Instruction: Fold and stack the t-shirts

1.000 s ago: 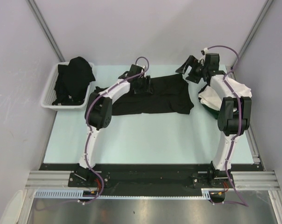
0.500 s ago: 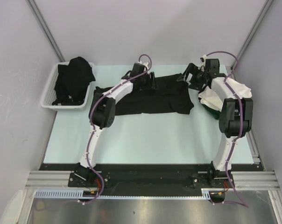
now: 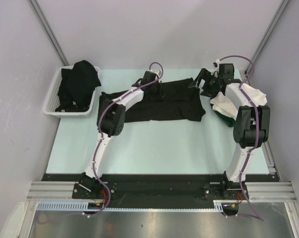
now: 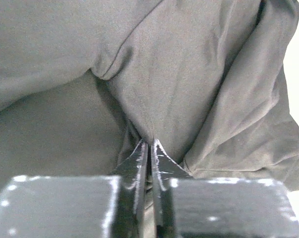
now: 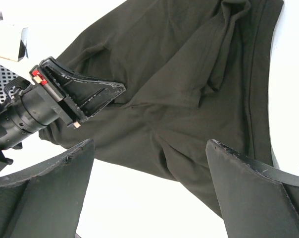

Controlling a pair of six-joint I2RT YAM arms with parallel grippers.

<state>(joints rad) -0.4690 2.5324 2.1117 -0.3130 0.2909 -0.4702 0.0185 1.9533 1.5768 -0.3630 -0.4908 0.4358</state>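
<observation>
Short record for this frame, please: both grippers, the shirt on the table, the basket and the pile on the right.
left gripper: shut, pinching a fold of the spread shirt
right gripper: open, over the spread shirt's right end, holding nothing
spread shirt: black, laid out mid-table, creased
basket: far left, holds bunched black shirts
right pile: white shirt and green shirt together

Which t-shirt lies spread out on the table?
The central black t-shirt, pinched by the left gripper. Another black one is heaped in the basket; the white one is bunched at the right.
</observation>
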